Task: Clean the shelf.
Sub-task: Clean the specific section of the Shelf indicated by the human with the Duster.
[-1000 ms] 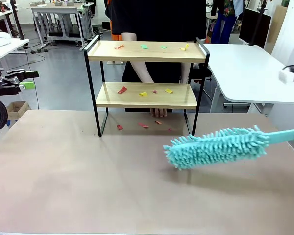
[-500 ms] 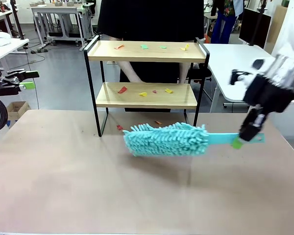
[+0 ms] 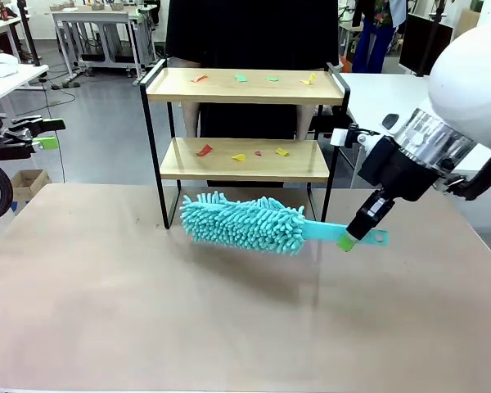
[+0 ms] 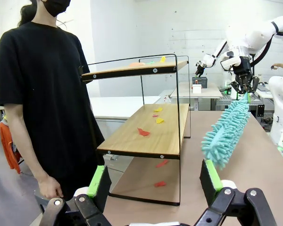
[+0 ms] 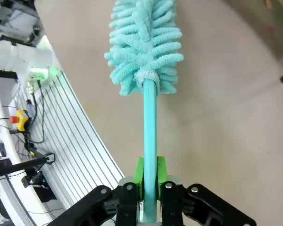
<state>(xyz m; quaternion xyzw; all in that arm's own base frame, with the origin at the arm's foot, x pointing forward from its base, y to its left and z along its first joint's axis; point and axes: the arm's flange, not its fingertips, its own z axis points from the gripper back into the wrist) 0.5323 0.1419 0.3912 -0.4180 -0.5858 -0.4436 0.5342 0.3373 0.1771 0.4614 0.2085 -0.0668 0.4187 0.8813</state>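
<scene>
A small two-tier shelf (image 3: 221, 83) stands at the middle of the far side of a beige table (image 3: 147, 311). It has two pale wooden boards in a thin black metal frame with raised side rails.

My right claw (image 3: 348, 241) hangs just right of the shelf's right front leg, pinched tight on the flat turquoise handle of a duster (image 3: 245, 223). In my right wrist view the green pads (image 5: 138, 172) press both sides of the handle. The duster's head is a thick brush of soft, stubby turquoise fingers. It lies across the shelf's front, low at its foot, and hides the floor space under the lower board. I cannot tell whether it touches the table.

Four small flat scraps (image 3: 240, 78) lie on the top board: one red, two green, one yellow. Four more are on the lower board: two red, two yellow. My left wrist view shows two red ones on the table beneath the shelf.

A person (image 3: 245, 33) in a black shirt stands directly behind the shelf.

My left claw (image 3: 53, 133) waits far to the shelf's left, spread wide and holding nothing.
</scene>
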